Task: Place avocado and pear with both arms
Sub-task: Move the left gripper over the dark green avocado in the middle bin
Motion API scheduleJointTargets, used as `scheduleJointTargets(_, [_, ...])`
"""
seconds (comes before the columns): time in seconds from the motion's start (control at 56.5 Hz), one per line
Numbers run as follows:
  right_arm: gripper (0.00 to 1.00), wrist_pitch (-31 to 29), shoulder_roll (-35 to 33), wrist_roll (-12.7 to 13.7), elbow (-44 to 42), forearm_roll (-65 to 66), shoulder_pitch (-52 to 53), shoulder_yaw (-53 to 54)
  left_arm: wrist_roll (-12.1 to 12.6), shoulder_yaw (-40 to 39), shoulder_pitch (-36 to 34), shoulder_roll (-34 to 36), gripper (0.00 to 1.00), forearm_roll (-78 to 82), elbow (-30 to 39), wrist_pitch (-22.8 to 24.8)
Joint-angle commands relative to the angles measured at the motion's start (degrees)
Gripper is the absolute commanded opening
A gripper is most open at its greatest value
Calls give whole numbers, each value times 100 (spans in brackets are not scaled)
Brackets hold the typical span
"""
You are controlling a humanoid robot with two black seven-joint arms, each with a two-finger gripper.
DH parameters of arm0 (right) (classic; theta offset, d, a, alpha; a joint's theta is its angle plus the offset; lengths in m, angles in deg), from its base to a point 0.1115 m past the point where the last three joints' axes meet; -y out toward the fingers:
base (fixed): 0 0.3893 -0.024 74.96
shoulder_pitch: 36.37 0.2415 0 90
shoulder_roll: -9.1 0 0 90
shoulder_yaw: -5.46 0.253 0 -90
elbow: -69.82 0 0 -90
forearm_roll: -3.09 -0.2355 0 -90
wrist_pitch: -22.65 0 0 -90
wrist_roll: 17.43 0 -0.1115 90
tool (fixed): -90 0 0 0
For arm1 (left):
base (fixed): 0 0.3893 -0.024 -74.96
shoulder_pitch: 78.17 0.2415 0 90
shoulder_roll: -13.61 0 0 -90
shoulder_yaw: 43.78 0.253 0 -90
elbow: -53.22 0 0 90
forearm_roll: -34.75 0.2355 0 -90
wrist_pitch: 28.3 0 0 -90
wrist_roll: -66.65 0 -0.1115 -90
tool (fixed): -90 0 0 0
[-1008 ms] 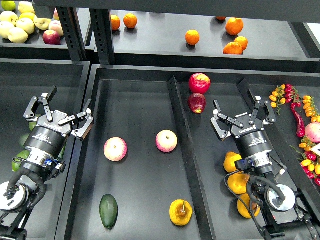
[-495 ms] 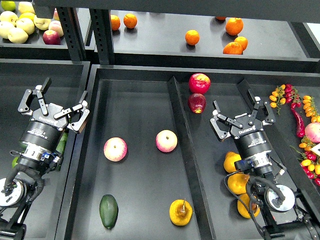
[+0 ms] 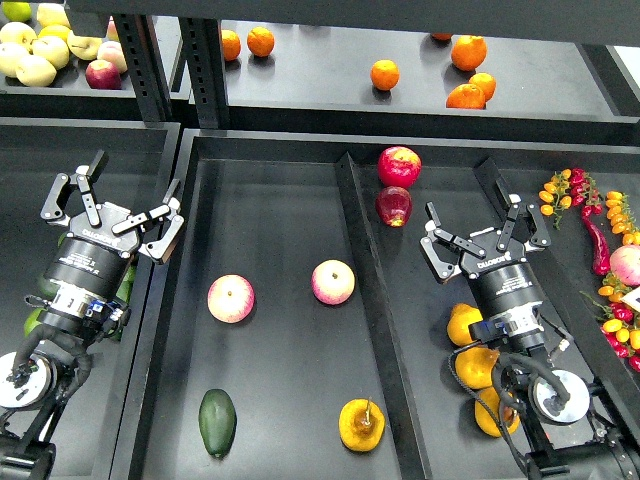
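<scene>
The dark green avocado [image 3: 217,422] lies at the front left of the middle tray [image 3: 270,210]. The yellow-orange pear [image 3: 361,425] with a brown stem lies at the front right of the same tray. My left gripper [image 3: 112,205] is open and empty, over the left tray's right wall, well behind the avocado. My right gripper [image 3: 484,229] is open and empty, over the right tray, behind and right of the pear.
Two pink-yellow apples [image 3: 231,298] [image 3: 333,282] lie mid-tray. Two red apples [image 3: 398,166] lie just right of the divider [image 3: 365,290]. Yellow-orange fruit [image 3: 465,323] lies under my right arm, green fruit [image 3: 40,300] under my left. Oranges [image 3: 385,74] and apples [image 3: 35,50] sit on the back shelf. Peppers [image 3: 600,240] lie at right.
My left gripper rose slightly and barely moved sideways. My right arm has barely moved. The fruit has not moved.
</scene>
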Motion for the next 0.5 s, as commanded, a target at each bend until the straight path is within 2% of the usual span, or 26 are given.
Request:
scheduleJointTargets(0.0, [100, 211, 0, 0, -55, -8, 83, 50, 228, 41, -340, 0, 100, -18, -144, -180])
scheduleJointTargets(0.053, [100, 246, 0, 0, -99, -8, 162, 94, 623, 50, -481, 0, 100, -44, -241, -382])
scheduleJointTargets(0.177, [100, 255, 0, 0, -187, 1, 294, 95, 1862, 155, -814, 0, 100, -71, -372, -953])
scheduleJointTargets(0.195, [100, 255, 0, 0, -196, 1, 312, 95, 1939, 181, -841, 0, 100, -71, -381, -980])
scheduleJointTargets(0.248, [100, 255, 0, 0, -266, 1, 382, 103, 1939, 356, -1060, 69, 100, -79, -495, -1121])
scheduleJointTargets(0.389, [100, 255, 0, 0, -415, 1, 541, 209, 1939, 1288, -1720, 1133, 100, -492, -803, -1147])
scheduleJointTargets(0.407, [100, 255, 0, 0, -459, -8, 593, 226, 1939, 1854, -2042, 1604, 100, -867, -882, -1130])
scheduleJointTargets(0.477, [100, 264, 0, 0, -486, 1, 655, 235, 1939, 2658, -2422, 2143, 100, -1291, -926, -1112])
